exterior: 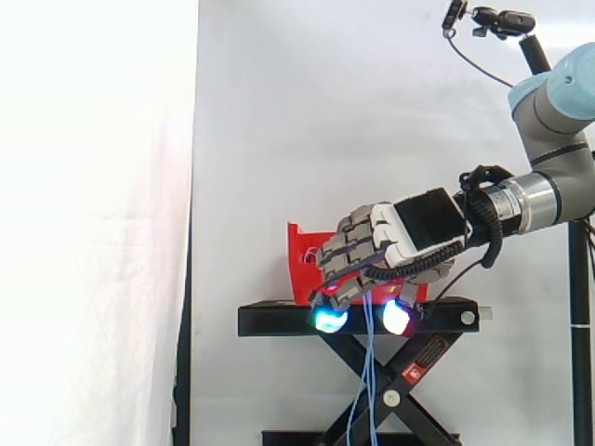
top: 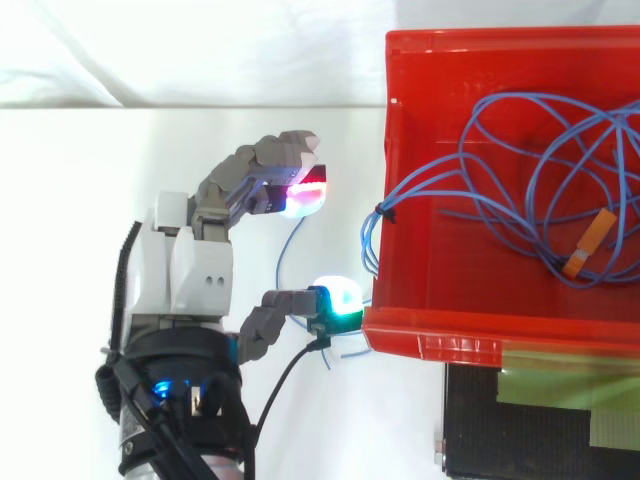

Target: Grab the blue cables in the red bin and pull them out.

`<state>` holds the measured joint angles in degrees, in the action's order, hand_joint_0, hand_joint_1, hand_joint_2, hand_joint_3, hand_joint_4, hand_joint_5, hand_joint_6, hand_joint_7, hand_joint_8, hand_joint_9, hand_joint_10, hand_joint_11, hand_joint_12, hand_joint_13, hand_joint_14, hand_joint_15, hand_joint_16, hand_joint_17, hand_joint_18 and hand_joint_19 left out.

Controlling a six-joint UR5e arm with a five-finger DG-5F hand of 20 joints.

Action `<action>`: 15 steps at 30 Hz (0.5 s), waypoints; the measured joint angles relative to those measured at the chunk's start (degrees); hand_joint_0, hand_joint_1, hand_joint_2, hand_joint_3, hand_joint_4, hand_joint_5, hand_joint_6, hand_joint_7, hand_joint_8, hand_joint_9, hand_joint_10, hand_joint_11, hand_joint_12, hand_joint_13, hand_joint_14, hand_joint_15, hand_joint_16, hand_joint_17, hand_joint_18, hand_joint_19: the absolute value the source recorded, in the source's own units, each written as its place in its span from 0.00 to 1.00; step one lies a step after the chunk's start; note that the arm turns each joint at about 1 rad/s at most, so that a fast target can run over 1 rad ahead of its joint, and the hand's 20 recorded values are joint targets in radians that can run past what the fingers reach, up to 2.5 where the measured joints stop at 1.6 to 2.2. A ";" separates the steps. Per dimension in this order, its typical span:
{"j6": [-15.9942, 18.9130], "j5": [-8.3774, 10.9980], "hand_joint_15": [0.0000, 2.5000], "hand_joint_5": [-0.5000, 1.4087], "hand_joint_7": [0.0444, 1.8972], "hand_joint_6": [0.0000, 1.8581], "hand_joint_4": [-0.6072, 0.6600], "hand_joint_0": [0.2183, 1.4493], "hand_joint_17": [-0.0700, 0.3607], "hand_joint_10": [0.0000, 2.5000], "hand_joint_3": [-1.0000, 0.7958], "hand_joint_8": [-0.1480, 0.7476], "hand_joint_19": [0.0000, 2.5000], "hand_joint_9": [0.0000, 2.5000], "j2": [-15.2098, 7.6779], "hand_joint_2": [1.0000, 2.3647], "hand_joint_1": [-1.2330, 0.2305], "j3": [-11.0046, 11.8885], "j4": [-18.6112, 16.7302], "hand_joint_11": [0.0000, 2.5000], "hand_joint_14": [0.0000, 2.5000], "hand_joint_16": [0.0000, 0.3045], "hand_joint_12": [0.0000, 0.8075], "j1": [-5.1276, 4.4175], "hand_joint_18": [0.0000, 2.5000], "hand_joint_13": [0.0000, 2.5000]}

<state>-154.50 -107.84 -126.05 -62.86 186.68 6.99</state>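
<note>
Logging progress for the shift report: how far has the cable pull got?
Done: a few strands of the blue cables are over the edge of the red bin, hanging past the black stand. In hand: nothing; the hand is open near those strands outside the bin. Left: most of the coil lies in the bin.

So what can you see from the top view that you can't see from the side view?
The top view looks down into the red bin: blue cables lie looped inside, with a small orange tag among them. The side view adds the crossed legs under the black stand, the grey arm, and cable strands dangling below the stand. Both share the robot hand, open near the cables just outside the bin, its fingertips glowing.
</note>
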 measured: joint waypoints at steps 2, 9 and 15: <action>-0.24 0.00 0.22 0.49 0.27 0.21 0.54 0.29 0.48 0.01 0.00 0.44 0.31 0.27 0.00 0.00 0.04 0.01 0.02 0.35 0.01 0.20 0.48 0.07 0.28 0.26; -0.62 -0.02 0.22 0.49 0.24 0.26 0.56 0.28 0.49 0.01 0.00 0.45 0.30 0.27 0.00 0.00 0.05 0.03 0.22 0.36 0.01 0.20 0.48 0.21 0.29 0.26; -1.10 -0.06 0.22 0.50 0.24 0.25 0.56 0.27 0.49 0.01 0.00 0.45 0.30 0.27 -0.02 0.00 0.05 0.69 0.42 0.36 0.01 0.21 0.48 0.33 0.29 0.26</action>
<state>-155.60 -107.90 -126.06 -62.16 187.09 7.32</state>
